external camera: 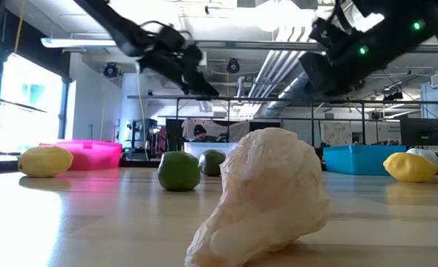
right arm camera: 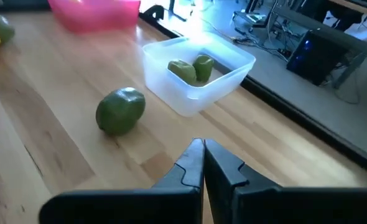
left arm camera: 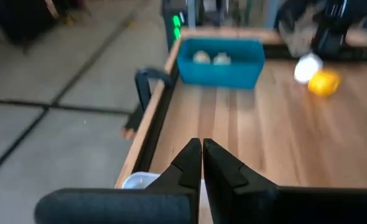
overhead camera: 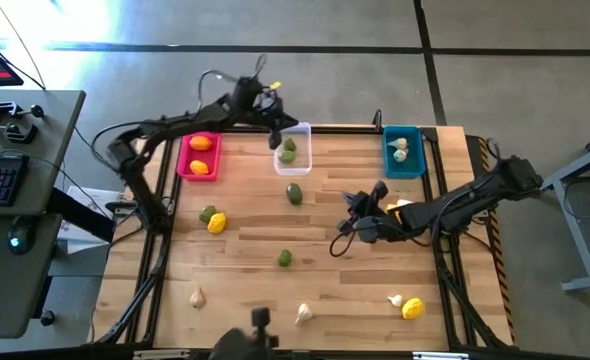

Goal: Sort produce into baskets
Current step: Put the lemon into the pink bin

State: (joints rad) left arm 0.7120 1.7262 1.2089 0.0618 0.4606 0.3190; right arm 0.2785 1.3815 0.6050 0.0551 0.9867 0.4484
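Wooden planks make the table (overhead camera: 325,290), and on it we see three baskets in a row along the far edge: the pink basket (overhead camera: 198,156) with two orange fruits inside, the clear basket (overhead camera: 293,148) with two green fruits (right arm camera: 191,68) inside, and the teal basket (overhead camera: 403,152) with two garlic bulbs (left arm camera: 211,58) inside.

Our left gripper (overhead camera: 274,135) hangs over the far-left corner of the clear basket. Its fingers (left arm camera: 193,163) are pressed together with nothing between them. Our right gripper (overhead camera: 359,203) is above the bare wood in front of the gap between the clear basket and the teal basket, and points toward the clear basket. Its fingers (right arm camera: 195,163) are also closed together and hold nothing.

Just in front of the clear basket one lime (overhead camera: 294,193) lies alone on the table, between the basket and the right gripper. Near the right arm, a white bulb and a yellow lemon (left arm camera: 324,83) lie side by side and seem to touch.

On the left side a green fruit (overhead camera: 207,214) and a yellow lemon (overhead camera: 217,224) touch each other. Another green fruit (overhead camera: 285,258) lies near the middle. At the front, a garlic bulb (overhead camera: 197,296) lies to the left, a second one (overhead camera: 303,314) stands very close to the low camera and hides much of its view, and at the right a third bulb (overhead camera: 396,300) lies just beside a lemon (overhead camera: 412,310).
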